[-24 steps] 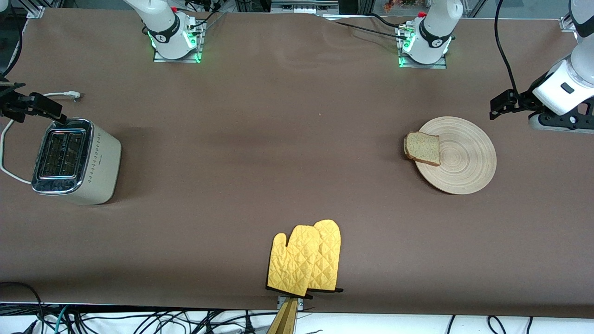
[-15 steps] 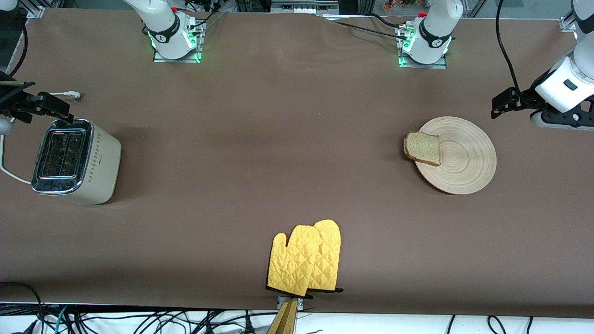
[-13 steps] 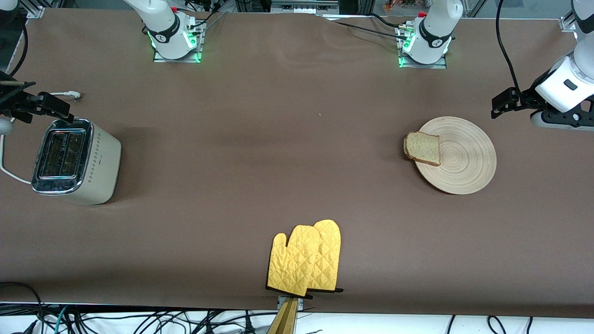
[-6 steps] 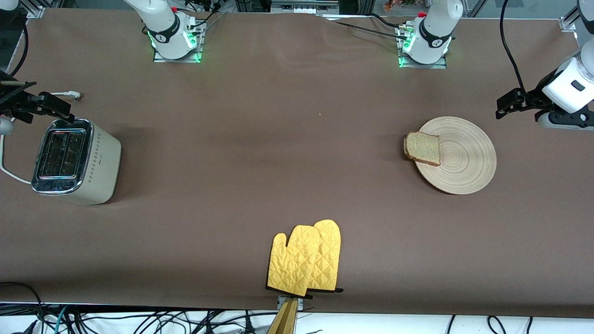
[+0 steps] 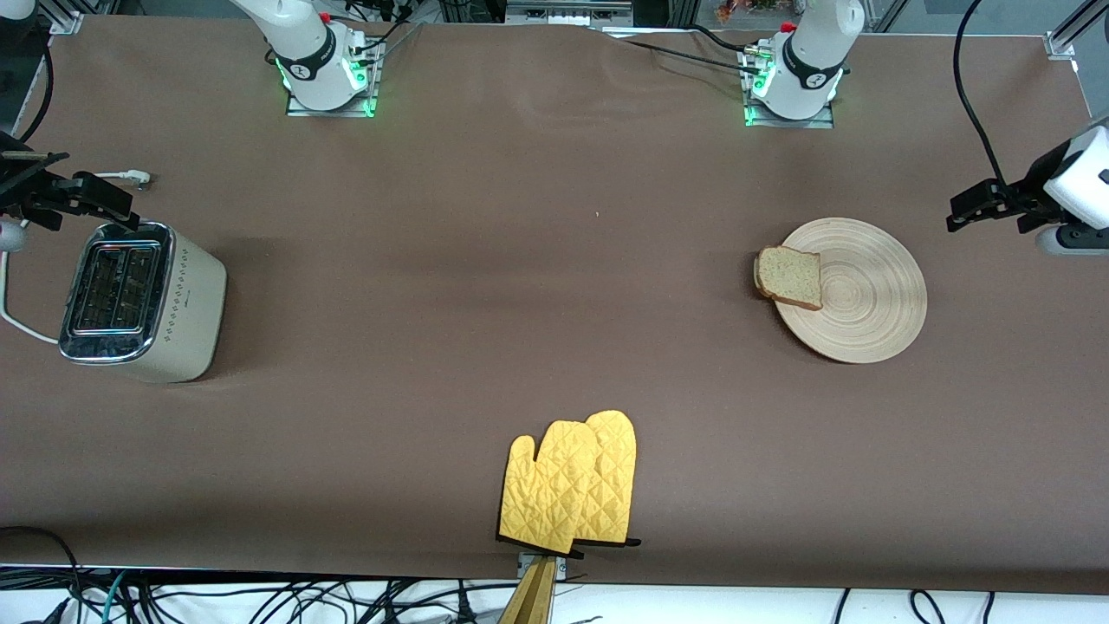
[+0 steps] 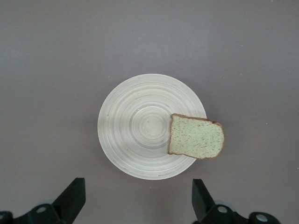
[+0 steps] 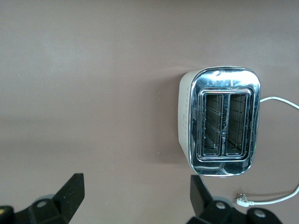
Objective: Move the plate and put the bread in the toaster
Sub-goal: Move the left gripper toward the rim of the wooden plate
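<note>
— Two tools, what state?
— Left tool (image 6: 135, 205) spread, above the table by the plate (image 5: 875, 321); right tool (image 7: 133, 203) spread near the toaster (image 5: 143, 299).
— Bread (image 5: 789, 276)?
— On the plate's rim, overhanging.

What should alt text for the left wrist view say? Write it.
A slice of bread lies on the edge of a round wooden plate, one side overhanging onto the brown table. The open left gripper hangs above, holding nothing.
</note>
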